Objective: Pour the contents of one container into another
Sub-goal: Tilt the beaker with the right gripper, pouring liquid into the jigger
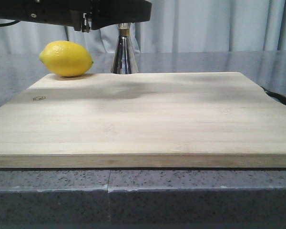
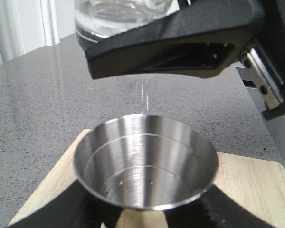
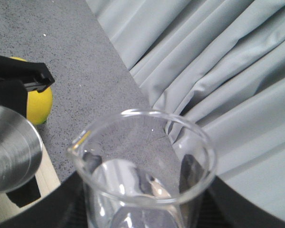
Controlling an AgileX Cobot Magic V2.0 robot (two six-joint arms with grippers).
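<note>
A pale wooden cutting board (image 1: 143,114) lies on a grey speckled stone tabletop (image 1: 47,191), with grey curtains (image 1: 219,24) hanging behind. At the board's far left corner sits a bright yellow lemon (image 1: 66,58). Just beside it, near the middle of the board's far edge, stands a tall shiny steel hourglass-shaped jigger (image 1: 124,52) with a thin gold band at its narrow waist.

The left gripper (image 2: 142,213) appears to clasp the jigger from both sides, its dark fingers showing under the cup in its wrist view; the contact itself is mostly hidden, so the hold is a judgement. The jigger's open upper cup (image 2: 145,161) looks nearly dry inside, apart from a few tiny specks.

The right gripper (image 3: 137,216) is closed around a small clear glass beaker (image 3: 142,161) with a pour lip, its dark pads pressing both walls. The beaker is raised in the air just above the jigger's mouth, with clear liquid visible inside.

In the left wrist view a very thin streak (image 2: 142,95) falls from under the beaker toward the cup. The pour seems only just begun: nearly all the liquid remains in the beaker. What remains is to tip further, fill the jigger, then level the beaker.
</note>
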